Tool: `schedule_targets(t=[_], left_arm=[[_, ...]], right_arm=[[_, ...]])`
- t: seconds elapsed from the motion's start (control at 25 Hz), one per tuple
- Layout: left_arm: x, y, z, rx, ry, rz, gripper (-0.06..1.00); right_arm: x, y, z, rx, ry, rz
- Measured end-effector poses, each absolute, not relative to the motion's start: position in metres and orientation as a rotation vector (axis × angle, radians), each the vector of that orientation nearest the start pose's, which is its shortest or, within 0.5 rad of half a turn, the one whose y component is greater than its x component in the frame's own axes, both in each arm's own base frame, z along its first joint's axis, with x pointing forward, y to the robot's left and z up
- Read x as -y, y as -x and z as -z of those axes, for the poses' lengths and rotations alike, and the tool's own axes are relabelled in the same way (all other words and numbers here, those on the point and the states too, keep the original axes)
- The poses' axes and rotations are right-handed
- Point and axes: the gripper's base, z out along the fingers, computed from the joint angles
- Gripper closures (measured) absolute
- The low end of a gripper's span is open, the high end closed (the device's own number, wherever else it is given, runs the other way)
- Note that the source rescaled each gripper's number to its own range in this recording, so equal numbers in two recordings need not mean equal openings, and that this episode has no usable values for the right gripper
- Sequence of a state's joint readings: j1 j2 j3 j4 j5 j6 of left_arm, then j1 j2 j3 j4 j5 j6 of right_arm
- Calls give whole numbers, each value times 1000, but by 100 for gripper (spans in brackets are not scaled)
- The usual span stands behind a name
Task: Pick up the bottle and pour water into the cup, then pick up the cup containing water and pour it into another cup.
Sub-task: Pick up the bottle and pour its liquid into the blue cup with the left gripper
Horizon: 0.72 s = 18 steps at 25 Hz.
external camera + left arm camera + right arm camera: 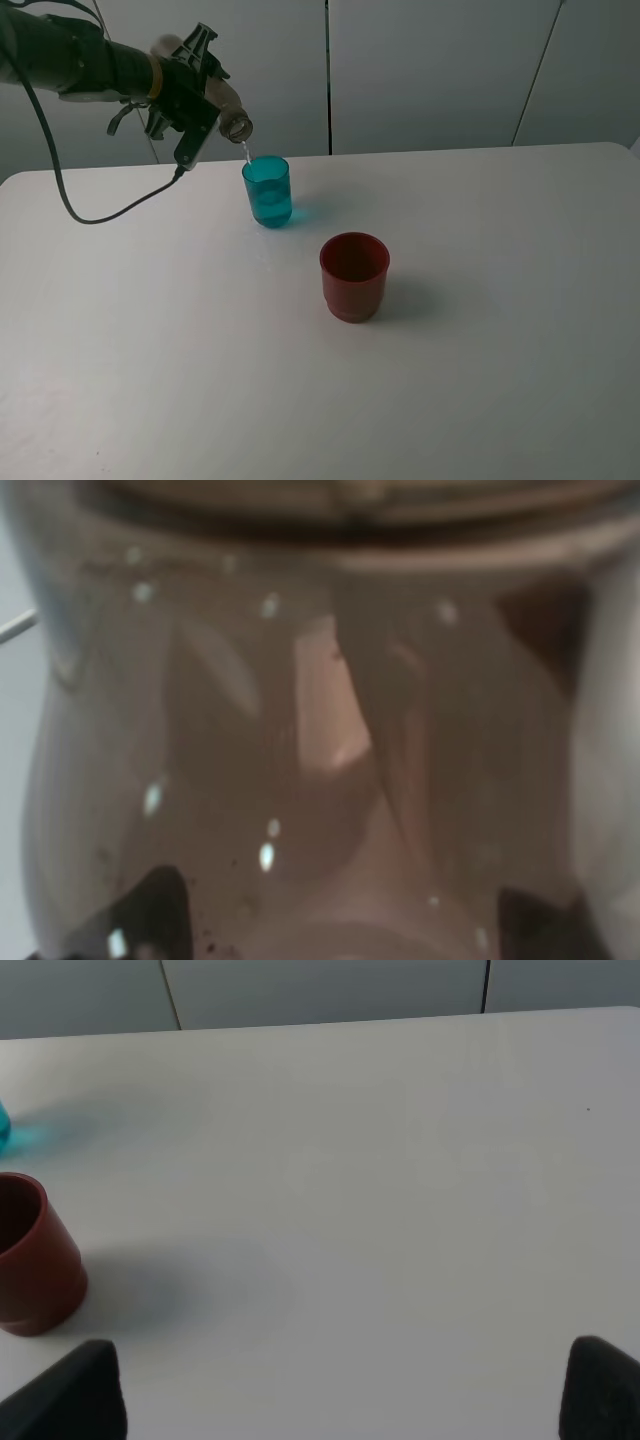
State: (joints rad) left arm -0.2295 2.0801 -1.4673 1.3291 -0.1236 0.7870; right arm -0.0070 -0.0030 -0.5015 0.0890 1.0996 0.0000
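Note:
My left gripper (pixel 192 92) is shut on the smoky grey-brown bottle (pixel 230 108) and holds it tipped over, high at the back left. The bottle's open neck points down at the teal cup (pixel 267 191), and a thin stream of water falls into it. The teal cup stands upright and holds water. The bottle's body fills the left wrist view (pixel 320 740). The dark red cup (pixel 354 275) stands upright and apart, in front and to the right of the teal cup; it also shows in the right wrist view (pixel 30 1260). My right gripper (pixel 335 1400) is open and empty, away from both cups.
The white table (pixel 500 350) carries both cups. A black cable (pixel 100 215) hangs from the left arm down to the table's back left. A grey panelled wall (pixel 430 70) stands behind the back edge. A sliver of the teal cup (pixel 3 1125) shows in the right wrist view.

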Motion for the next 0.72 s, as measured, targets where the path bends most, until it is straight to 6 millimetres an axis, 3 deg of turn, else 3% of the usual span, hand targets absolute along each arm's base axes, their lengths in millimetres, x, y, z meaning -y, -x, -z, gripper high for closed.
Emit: schedule_targets(t=[0.72], left_arm=[[126, -462, -202, -759, -2077, -973, 92]], right_arm=[[-7, 7, -275, -2077, -1, -103]])
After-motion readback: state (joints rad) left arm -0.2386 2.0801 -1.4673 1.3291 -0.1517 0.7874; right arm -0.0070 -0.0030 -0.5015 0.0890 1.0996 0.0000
